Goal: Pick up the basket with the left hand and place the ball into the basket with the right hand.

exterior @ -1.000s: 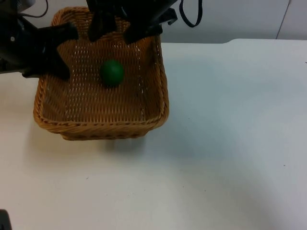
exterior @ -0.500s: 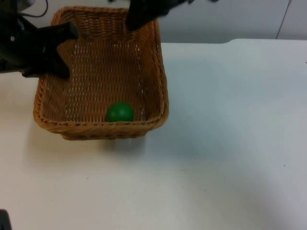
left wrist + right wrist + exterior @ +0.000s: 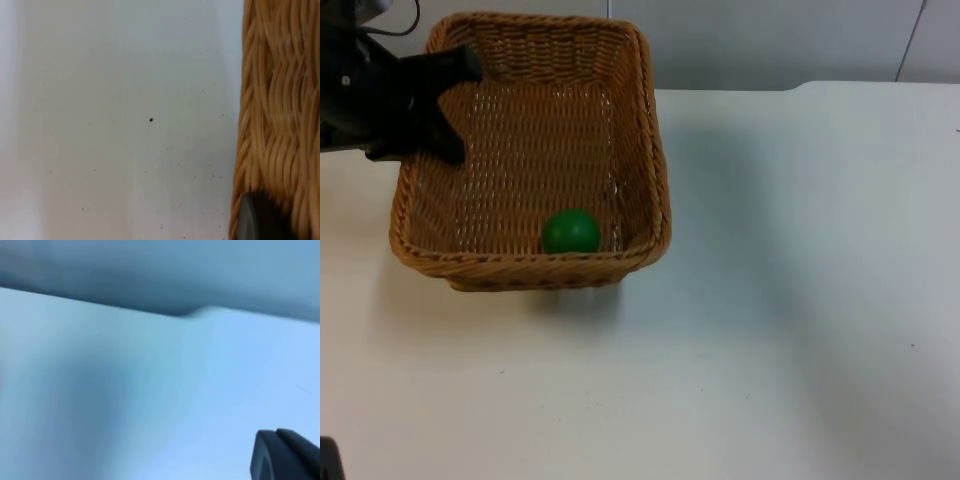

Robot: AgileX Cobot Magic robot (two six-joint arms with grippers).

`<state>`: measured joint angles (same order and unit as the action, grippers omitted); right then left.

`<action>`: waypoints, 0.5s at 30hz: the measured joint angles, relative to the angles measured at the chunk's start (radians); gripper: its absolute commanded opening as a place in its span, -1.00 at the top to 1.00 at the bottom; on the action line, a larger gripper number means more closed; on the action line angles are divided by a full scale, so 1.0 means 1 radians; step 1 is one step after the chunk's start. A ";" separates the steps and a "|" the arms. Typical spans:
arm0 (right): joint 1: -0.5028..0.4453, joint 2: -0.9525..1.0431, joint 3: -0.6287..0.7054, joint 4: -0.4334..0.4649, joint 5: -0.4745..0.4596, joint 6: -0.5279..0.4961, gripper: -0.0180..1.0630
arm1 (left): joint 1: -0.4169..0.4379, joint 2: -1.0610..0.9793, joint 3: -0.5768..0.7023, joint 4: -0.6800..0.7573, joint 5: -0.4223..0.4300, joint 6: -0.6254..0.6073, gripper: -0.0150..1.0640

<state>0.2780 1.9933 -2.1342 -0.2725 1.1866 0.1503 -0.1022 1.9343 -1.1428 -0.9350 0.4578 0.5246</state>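
The woven wicker basket [image 3: 640, 150] hangs a little above the white table at the left, casting a shadow under its near edge. My left gripper [image 3: 428, 112] is shut on the basket's left rim. In the left wrist view a black fingertip [image 3: 257, 220] presses against the wicker wall [image 3: 275, 100]. The green ball [image 3: 570, 232] lies inside the basket, against its near wall towards the right corner. My right gripper is shut and holds nothing; one of its fingertips [image 3: 285, 455] shows over bare table in the right wrist view.
The white table top [image 3: 790, 300] stretches out right of and in front of the basket. The grey partition wall [image 3: 770, 40] closes off the far edge.
The ball went from the basket's middle to its near wall and now rests there. The right arm drew back from above the basket and left the top view, its gripper shutting.
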 measured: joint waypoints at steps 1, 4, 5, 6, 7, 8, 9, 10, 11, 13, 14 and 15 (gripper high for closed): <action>0.000 0.000 0.000 0.000 0.000 0.000 0.97 | 0.000 0.000 0.000 0.000 0.000 0.000 0.97; -0.042 -0.019 0.000 -0.021 0.026 0.000 0.97 | 0.000 0.000 0.000 0.000 -0.002 0.000 0.97; -0.052 -0.023 0.000 -0.021 0.031 0.000 0.97 | 0.000 0.000 0.000 0.000 -0.002 0.000 0.97; -0.052 -0.023 0.000 -0.021 0.031 0.000 0.97 | 0.000 0.000 0.000 0.000 -0.002 0.000 0.97; -0.056 -0.027 0.000 -0.021 0.033 -0.004 0.97 | 0.000 0.000 0.000 0.000 -0.002 0.000 0.97; -0.058 -0.036 0.000 -0.021 0.035 -0.011 0.97 | 0.000 0.000 0.000 0.000 -0.002 0.000 0.97; -0.060 -0.041 0.000 -0.019 0.035 -0.016 0.97 | 0.000 0.000 0.000 -0.003 0.000 0.000 0.97; -0.060 -0.047 0.000 -0.012 0.035 -0.018 0.97 | 0.000 0.000 0.000 -0.012 0.006 0.006 0.97; -0.060 -0.052 0.000 -0.006 0.035 -0.020 0.97 | 0.000 0.000 0.000 -0.027 0.015 0.024 0.97; -0.060 -0.059 0.000 0.001 0.035 -0.020 0.97 | 0.000 0.000 0.000 -0.040 0.021 0.046 0.97; -0.060 -0.060 0.000 0.008 0.035 -0.022 0.97 | -0.002 0.000 0.000 -0.057 0.026 0.060 0.97; -0.060 -0.063 0.000 0.012 0.035 -0.022 0.97 | -0.007 0.000 0.000 -0.071 0.036 0.072 0.97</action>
<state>0.2183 1.9306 -2.1342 -0.2603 1.2218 0.1286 -0.1094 1.9343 -1.1428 -1.0055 0.4940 0.5965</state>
